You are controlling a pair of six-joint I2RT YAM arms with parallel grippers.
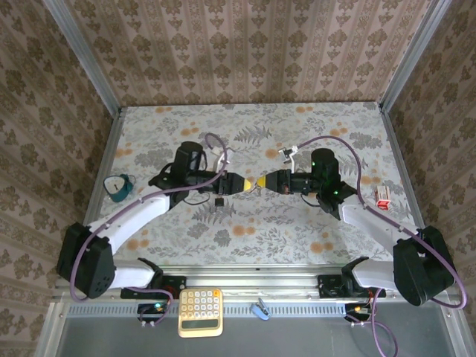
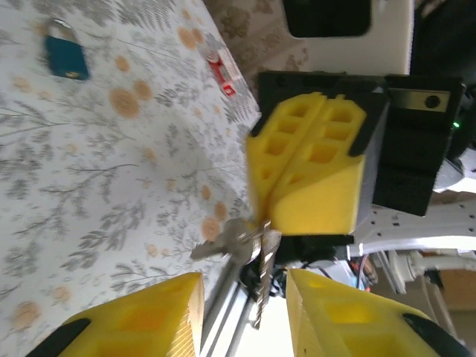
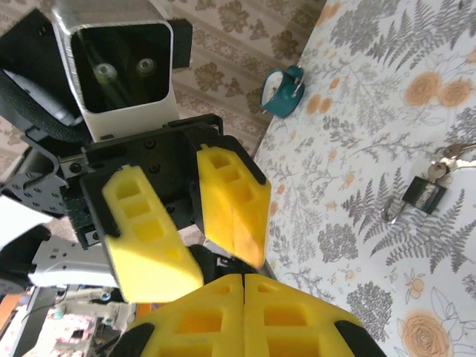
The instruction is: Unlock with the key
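Note:
A bunch of silver keys point(image 2: 236, 242) hangs in mid-air from the tips of my right gripper point(image 2: 265, 223), which is shut on it. My right gripper point(image 1: 269, 181) and left gripper point(image 1: 249, 183) meet tip to tip above the table's middle, with the keys point(image 1: 259, 182) between them. The left gripper point(image 2: 244, 294) is open, its yellow fingers on either side of the hanging keys and not touching them. In the right wrist view the right gripper point(image 3: 244, 281) is pressed shut and the left gripper point(image 3: 223, 264) gapes in front of it. A dark padlock point(image 1: 218, 202) lies on the table under the left gripper.
The dark padlock point(image 3: 424, 192) has a key in it. A teal mug stands near the left edge and a red-and-white item point(image 1: 383, 197) near the right edge. A blue padlock point(image 2: 65, 56) lies on the cloth. A calculator point(image 1: 201, 312) sits on the front rail.

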